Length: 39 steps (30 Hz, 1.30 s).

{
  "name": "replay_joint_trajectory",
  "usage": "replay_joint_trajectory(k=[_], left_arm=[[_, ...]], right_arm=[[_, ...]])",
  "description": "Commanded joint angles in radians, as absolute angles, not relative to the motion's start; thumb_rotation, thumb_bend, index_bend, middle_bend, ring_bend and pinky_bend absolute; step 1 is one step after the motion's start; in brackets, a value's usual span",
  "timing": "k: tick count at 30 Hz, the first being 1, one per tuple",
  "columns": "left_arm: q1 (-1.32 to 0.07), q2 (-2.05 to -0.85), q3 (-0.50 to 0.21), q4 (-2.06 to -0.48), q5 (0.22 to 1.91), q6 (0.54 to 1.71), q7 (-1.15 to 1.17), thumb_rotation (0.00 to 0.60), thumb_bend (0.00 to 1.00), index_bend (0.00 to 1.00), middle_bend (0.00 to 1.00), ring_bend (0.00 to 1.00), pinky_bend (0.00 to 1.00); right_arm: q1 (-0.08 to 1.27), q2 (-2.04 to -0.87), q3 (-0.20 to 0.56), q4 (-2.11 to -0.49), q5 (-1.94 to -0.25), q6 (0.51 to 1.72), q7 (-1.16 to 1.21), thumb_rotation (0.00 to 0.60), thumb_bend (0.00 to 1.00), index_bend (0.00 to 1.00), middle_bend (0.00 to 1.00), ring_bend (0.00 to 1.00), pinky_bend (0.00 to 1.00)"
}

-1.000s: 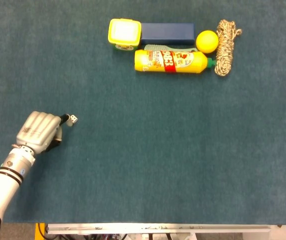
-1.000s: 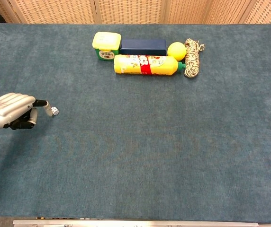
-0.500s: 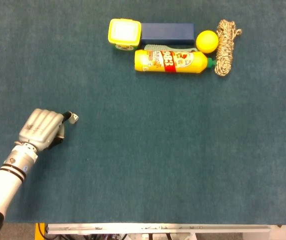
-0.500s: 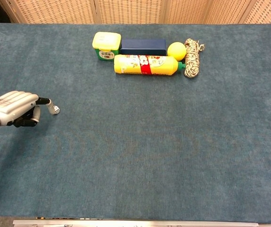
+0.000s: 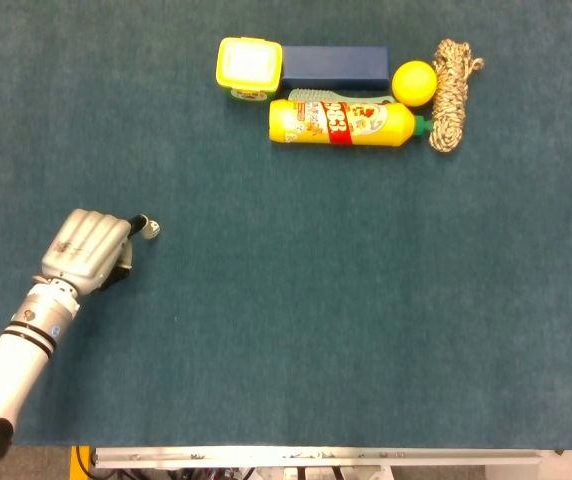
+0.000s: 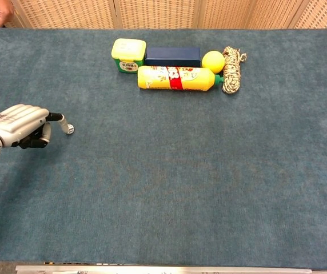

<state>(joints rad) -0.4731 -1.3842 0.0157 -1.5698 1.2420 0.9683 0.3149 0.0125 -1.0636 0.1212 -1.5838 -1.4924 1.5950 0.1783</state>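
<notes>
Left hand (image 5: 88, 250) (image 6: 19, 125): lies low over the teal worktop (image 5: 316, 320) (image 6: 180, 182) at its left side, back of the hand upward. Most fingers (image 5: 116, 231) are curled in under the palm; one reaches forward, and its tip meets a small die (image 5: 152, 229) (image 6: 70, 129). The die is not pinched against the thumb but merely touched by the fingertip; the thumb is curled beneath the hand.

Die: small, pale, with dark pips faintly showing; sits at the very end of the outstretched finger, on the side away from the wrist. It appears to rest on the worktop.

Right hand: shows in neither view.

Other items, all well apart from the fingers, grouped far beyond the die along the far edge of the worktop:
- Tub (image 5: 249, 66) (image 6: 128, 53), yellow lid, green base; nearest of the group to the fingers.
- Box (image 5: 334, 67) (image 6: 172, 56), dark blue, long, touching the tub on its side away from the fingers.
- Bottle (image 5: 344, 123) (image 6: 176, 78), yellow with a red band and green cap, lying on its side just in front of the box.
- Ball (image 5: 414, 82) (image 6: 213, 61), yellow, between the box and the rope.
- Rope (image 5: 452, 93) (image 6: 230, 69), speckled, bundled; farthest of the group from the fingers.
</notes>
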Motion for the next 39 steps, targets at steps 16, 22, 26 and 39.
replay_joint_trajectory(k=[16,22,26,39], left_arm=[[-0.461,-1.382,0.02,-1.621,1.285,1.046,0.359,0.6,1.0,0.33,1.0,0.94,0.93],[-0.376,-1.31,0.056,-1.676,1.426,1.232,0.306,0.6,1.0,0.3,0.99,0.79,0.86],[-0.314,-1.239,0.082,-1.722,1.524,1.358,0.213,0.6,0.89,0.26,0.72,0.59,0.77],[-0.167,-1.108,0.098,-1.727,1.612,1.585,0.121,0.6,0.45,0.22,0.26,0.25,0.36]], right_arm=[[0.008,-1.059,0.123,-1.585,-1.493,1.604,0.187,0.6,0.52,0.36,0.4,0.25,0.51],[0.004,-1.057,0.124,-1.585,-1.491,1.61,0.189,0.6,0.52,0.36,0.4,0.25,0.51],[0.003,-1.06,0.123,-1.586,-1.491,1.61,0.176,0.6,0.52,0.36,0.4,0.25,0.51],[0.009,-1.07,0.121,-1.586,-1.475,1.587,0.139,0.6,0.52,0.36,0.4,0.25,0.51]])
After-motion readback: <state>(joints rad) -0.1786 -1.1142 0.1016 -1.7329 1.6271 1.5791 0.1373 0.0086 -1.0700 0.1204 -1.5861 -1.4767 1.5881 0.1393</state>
